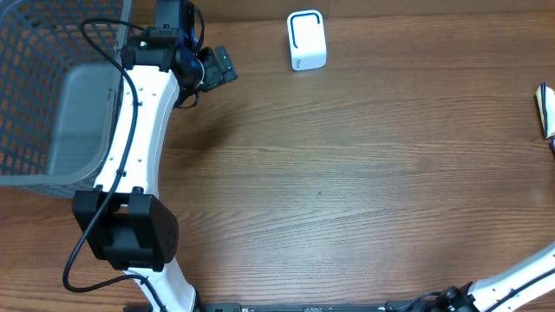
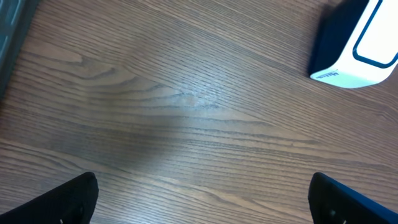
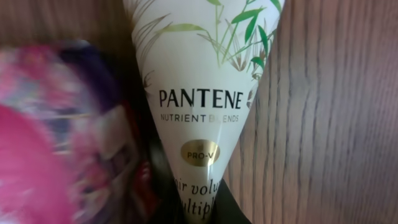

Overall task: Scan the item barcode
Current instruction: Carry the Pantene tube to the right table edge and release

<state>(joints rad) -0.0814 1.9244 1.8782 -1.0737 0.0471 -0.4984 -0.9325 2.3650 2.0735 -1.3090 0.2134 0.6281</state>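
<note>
- Hovering above the worktop (image 1: 347, 191) at the far left, the left end effector (image 2: 204, 200) is holding its fingers (image 2: 62, 202) spread wide, with nothing between them.
- The scanner (image 1: 306, 41), a white box with a blue outline on top, is sitting at the far edge near the middle, to the right of that end effector and apart from it.
- The left arm (image 1: 139, 130) is reaching from the near edge toward the far side, passing just right of a wire basket (image 1: 26, 95) standing at the far left.
- The right end effector (image 3: 211, 218) is showing only in its own wrist view, pressed together and pinching the narrow end of the tube (image 3: 199, 93).
- The tube, white with green leaves and "PANTENE" printed on it, is widening away from the camera; whether it is resting on the worktop or lifted, I cannot tell.
- A blurred pink and purple packet (image 3: 56, 137) is lying just left of the tube.
- From overhead, part of the right arm (image 1: 520, 277) is showing at the near right corner, and a colourful item (image 1: 545, 111) is peeking in at the right edge, well apart from the scanner.
</note>
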